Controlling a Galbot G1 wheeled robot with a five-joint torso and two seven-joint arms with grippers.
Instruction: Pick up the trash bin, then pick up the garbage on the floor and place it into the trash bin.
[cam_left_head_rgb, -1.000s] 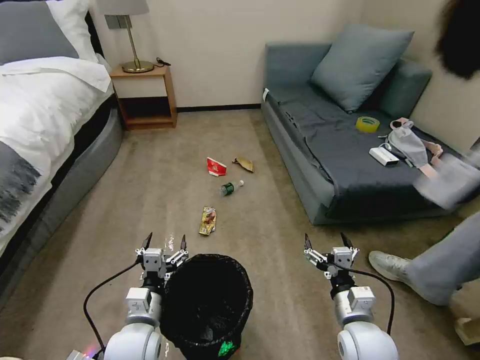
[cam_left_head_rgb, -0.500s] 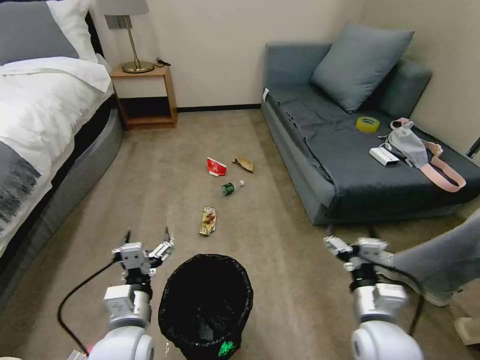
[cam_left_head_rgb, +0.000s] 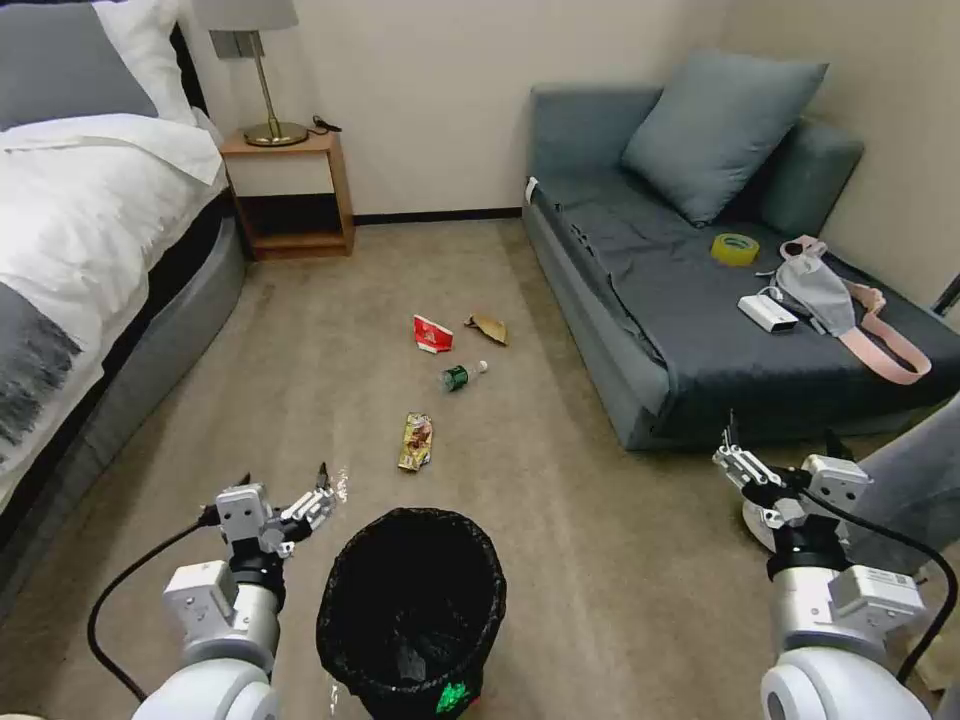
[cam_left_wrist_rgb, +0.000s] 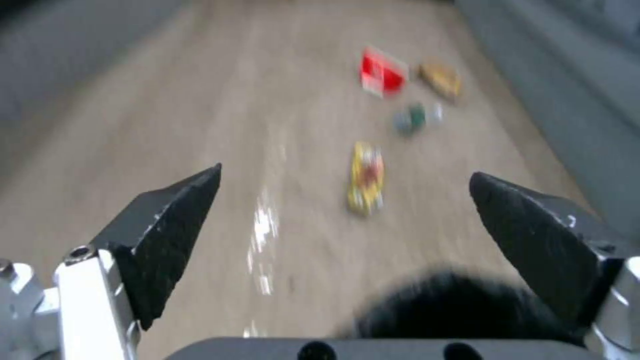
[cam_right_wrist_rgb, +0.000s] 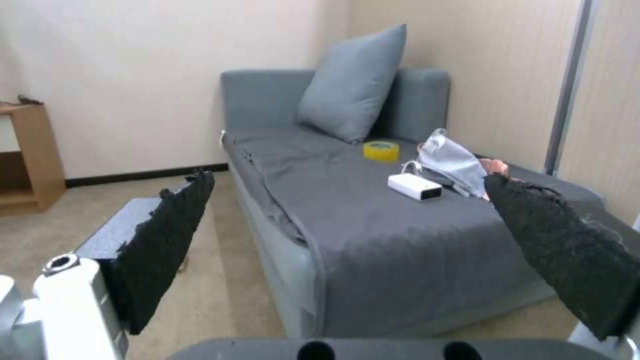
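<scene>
Left end effector (cam_left_head_rgb: 283, 487): wide open, empty | round black-bagged trash bin (cam_left_head_rgb: 412, 608) just beside, ungrasped, judged approach staging | right end effector (cam_left_head_rgb: 780, 450): open, empty, well clear

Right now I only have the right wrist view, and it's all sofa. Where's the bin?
Observer: The bin stands on the carpet between the two arms, nearer the left one.
Operator: Is anything gripping it?
Observer: No. The left gripper is open and holds nothing, just off the bin's left side.
Operator: And the garbage?
Observer: Four pieces lie on the floor beyond the bin: the wrapper is nearest, then the bottle, with the carton and paper scrap farthest.
</scene>
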